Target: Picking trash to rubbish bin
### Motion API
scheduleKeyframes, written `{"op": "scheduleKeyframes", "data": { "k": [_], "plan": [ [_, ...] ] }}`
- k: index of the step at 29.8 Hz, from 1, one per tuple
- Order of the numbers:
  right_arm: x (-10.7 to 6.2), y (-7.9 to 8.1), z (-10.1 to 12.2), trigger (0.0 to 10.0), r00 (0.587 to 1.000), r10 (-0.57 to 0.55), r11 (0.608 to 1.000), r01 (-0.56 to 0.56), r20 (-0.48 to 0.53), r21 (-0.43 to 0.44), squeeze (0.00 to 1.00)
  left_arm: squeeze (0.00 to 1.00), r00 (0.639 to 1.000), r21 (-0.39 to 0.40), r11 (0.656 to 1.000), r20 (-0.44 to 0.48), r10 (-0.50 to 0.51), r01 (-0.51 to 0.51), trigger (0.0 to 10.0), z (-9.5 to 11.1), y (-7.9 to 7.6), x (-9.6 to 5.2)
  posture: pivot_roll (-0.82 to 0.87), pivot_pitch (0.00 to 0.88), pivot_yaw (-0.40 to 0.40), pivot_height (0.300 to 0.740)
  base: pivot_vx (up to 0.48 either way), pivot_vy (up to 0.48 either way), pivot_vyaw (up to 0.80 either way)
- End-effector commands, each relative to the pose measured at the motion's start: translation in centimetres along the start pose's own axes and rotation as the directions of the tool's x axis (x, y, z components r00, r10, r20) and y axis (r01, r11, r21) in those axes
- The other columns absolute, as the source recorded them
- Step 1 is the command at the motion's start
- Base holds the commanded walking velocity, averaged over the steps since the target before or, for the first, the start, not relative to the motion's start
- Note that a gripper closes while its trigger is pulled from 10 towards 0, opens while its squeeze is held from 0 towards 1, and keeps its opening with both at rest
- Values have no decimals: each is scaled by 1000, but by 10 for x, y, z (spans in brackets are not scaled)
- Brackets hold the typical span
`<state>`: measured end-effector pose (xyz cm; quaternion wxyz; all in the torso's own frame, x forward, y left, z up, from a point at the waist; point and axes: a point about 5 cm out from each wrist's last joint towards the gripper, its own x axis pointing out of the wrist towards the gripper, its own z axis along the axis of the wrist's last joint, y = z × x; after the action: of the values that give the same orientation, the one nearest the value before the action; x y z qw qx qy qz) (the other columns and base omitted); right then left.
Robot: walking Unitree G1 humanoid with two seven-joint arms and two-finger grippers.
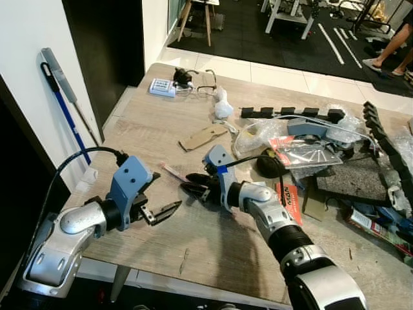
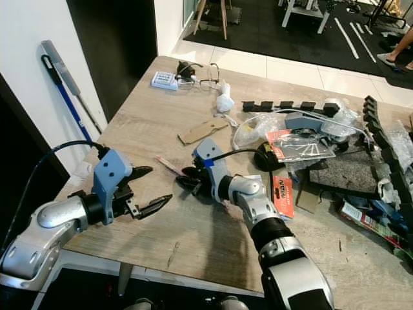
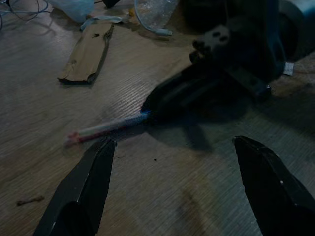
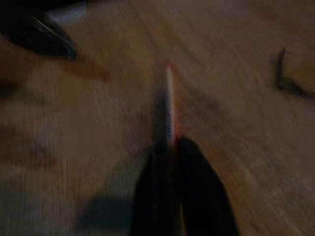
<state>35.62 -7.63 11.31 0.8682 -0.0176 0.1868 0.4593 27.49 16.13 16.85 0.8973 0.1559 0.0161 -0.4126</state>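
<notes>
Two fingers of right end effector [image 1: 187, 184] pinch stick [image 1: 172, 172]; well in from table [image 1: 129, 129] edge.

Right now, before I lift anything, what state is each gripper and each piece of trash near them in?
Right gripper: shut on the straw, low over the table.
Straw: thin, lying flat on the wood, one end between the right fingers.
Left gripper: open, holding nothing, fingers apart beside the straw.
Cardboard: flat on the table, untouched.
Plastic wrap: crumpled, lying loose beyond the cardboard.
</notes>
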Motion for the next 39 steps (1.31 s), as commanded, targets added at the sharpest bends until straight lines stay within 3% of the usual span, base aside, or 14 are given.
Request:
{"op": "scheduleKeyframes", "data": {
  "k": [1,8,15,16,17,19,22,26,34,36,37,38,39],
  "plan": [
    [-3,-3,-24,0,996,-36,992,45,-85,114,0,0,1000,10,1000,-19,-25,25,10000,-1,-4,-1,23,161,-96,740,0,0,0],
    [-6,-9,-23,0,992,-85,983,98,-88,156,0,0,1000,14,1000,-21,-21,21,10000,-1,-4,-1,22,159,-96,740,0,0,0],
    [-10,-15,-12,0,993,-112,977,115,-28,181,0,0,1000,16,1000,-19,-20,20,10000,0,-5,0,24,159,-97,740,0,0,0],
    [-22,-30,39,0,964,-165,960,108,211,257,0,0,1000,19,1000,-14,-12,12,10000,1,-3,0,23,159,-94,740,0,0,0],
    [-29,-35,60,0,936,-180,952,87,304,294,0,0,1000,19,1000,-12,-10,10,10000,1,-3,0,23,159,-94,740,0,0,0],
    [-43,-42,94,0,881,-191,936,31,432,349,0,0,1000,20,1000,-11,-8,8,10000,1,-2,0,23,159,-94,740,0,0,0],
    [-62,-48,129,0,819,-195,926,-28,539,376,0,0,1000,21,1000,-10,-10,10,10000,2,-2,1,18,163,-90,740,0,0,0],
    [-81,-50,155,0,773,-162,933,-81,614,349,0,0,1000,21,1000,-6,-11,11,10000,3,-2,2,17,165,-90,740,0,0,0],
    [-89,-46,162,0,759,-124,951,-93,639,296,0,0,1000,31,999,0,14,-14,10000,3,0,3,18,167,-89,740,0,0,0],
    [-90,-46,163,0,753,-147,963,-39,641,266,0,0,999,28,999,-1,41,-41,10000,3,2,3,19,166,-89,740,0,0,0],
    [-94,-47,166,0,712,-222,975,160,666,155,0,0,985,40,984,13,173,-174,10000,5,16,2,20,162,-89,740,0,0,0],
    [-94,-47,166,0,712,-222,975,160,666,155,0,0,985,40,984,13,173,-174,10000,5,16,2,20,162,-89,740,0,0,0],
    [-96,-46,168,8863,694,-240,969,217,679,120,0,0,974,48,973,19,225,-226,10000,5,20,2,19,158,-88,740,0,0,0]
  ]
}}
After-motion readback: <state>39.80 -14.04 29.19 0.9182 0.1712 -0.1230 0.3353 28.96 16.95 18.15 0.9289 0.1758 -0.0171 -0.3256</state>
